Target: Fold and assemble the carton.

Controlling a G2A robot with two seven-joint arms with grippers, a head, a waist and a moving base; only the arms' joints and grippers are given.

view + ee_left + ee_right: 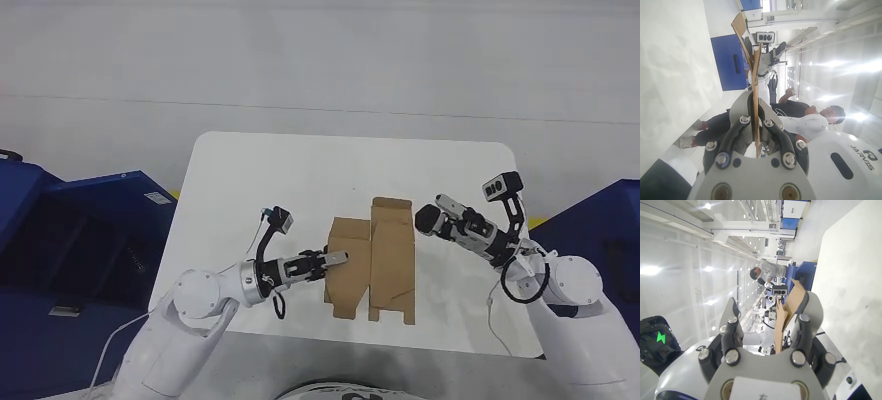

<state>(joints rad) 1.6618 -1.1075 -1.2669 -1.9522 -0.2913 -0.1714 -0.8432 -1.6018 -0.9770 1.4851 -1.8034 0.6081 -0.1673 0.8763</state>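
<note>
The left hand [754,109] is clenched on the left edge of the carton [390,265], the board pinched thin between its fingers; the flattened carton sits mid-table [250,170], its long axis running away from the robot; the right hand [770,306] is at the opposite edge, toward the far end, spread wide, with the board against one finger [814,308] but ungripped; closing there looks the likely next move.

Matt cardboard carton [390,262] (smooth table [260,170])
</note>
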